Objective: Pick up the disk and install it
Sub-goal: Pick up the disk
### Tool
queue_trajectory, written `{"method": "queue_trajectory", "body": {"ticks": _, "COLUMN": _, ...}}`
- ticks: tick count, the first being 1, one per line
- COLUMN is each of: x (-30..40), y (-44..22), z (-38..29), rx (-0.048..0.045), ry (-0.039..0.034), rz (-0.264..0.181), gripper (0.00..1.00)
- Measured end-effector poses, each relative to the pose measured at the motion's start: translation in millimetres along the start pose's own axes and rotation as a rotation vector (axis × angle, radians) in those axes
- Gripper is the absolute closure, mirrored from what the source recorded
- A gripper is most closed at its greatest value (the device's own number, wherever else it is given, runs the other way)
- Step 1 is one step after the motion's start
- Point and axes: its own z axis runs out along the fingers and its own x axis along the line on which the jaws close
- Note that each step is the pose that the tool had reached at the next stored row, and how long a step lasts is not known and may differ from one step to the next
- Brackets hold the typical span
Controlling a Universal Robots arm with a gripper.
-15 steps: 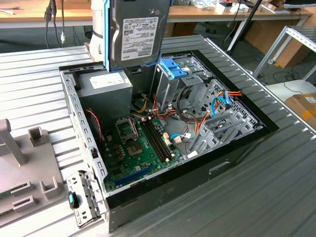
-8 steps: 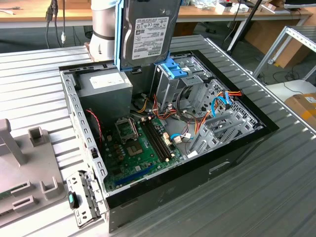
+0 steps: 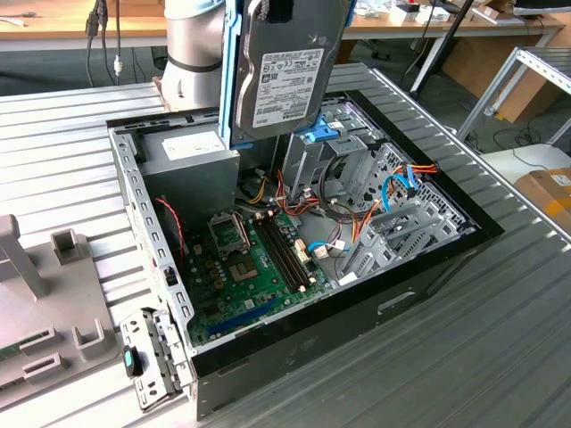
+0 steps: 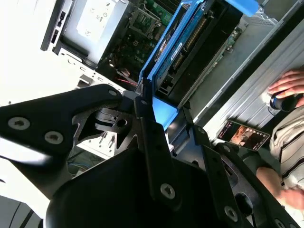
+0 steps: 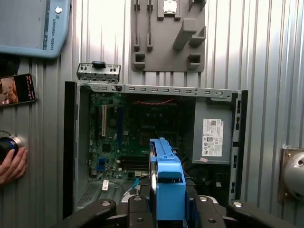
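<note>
Disk (image 3: 284, 67) hangs in the air above the open computer case (image 3: 419, 267), pinched by the gripper (image 5: 169, 211). In the first wrist view the black fingers (image 5: 135, 209) press against both sides of its blue bracket (image 5: 168, 180), with no gap that I can see, so I judge the hold as secure.

The disk lies straight out from the gripper, in line with it, not to one side. In the exterior view its long axis stands nearly upright, the labelled flat face is turned toward the camera, and the bracket runs along the edge on the exterior view's left. Its lower end is near the top of the grey drive cage (image 3: 357, 165) but does not touch it, as far as I can tell.

This is the relation that matters for installing: the disk is upright and above, while the cage sits just under and toward the exterior view's right of it. The power supply (image 3: 192, 160) is close on the exterior view's left, and a bundle of orange and red cables (image 3: 357, 223) lies beside the cage, so the room on both sides seems narrow.

A person's hand (image 5: 12, 164) lies on the table (image 3: 500, 357) outside the case wall, beside a phone (image 5: 18, 90), well apart from the gripper
</note>
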Motion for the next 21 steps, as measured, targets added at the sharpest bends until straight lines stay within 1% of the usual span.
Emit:
{"method": "queue_trajectory", "body": {"ticks": 2, "x": 1.1, "y": 0.1, "z": 3.5, "rx": -0.0001, "ry": 0.0001, "rz": 0.0, "gripper": 0.64}}
{"method": "queue_trajectory", "body": {"ticks": 4, "x": 1.4, "y": 0.2, "z": 4.9, "rx": 0.0, "ry": 0.0, "rz": 0.0, "gripper": 0.64}}
{"method": "queue_trajectory", "body": {"ticks": 19, "x": 2.0, "y": 0.1, "z": 5.2, "rx": -0.0001, "ry": 0.0, "rz": 0.0, "gripper": 0.64}}
{"method": "queue_trajectory", "body": {"ticks": 20, "x": 7.1, "y": 0.3, "z": 5.0, "rx": 0.0, "ry": 0.0, "rz": 0.0, "gripper": 0.64}}
{"method": "queue_trajectory", "body": {"ticks": 21, "x": 22.5, "y": 0.7, "z": 4.6, "rx": -0.0001, "ry": 0.0, "rz": 0.0, "gripper": 0.64}}
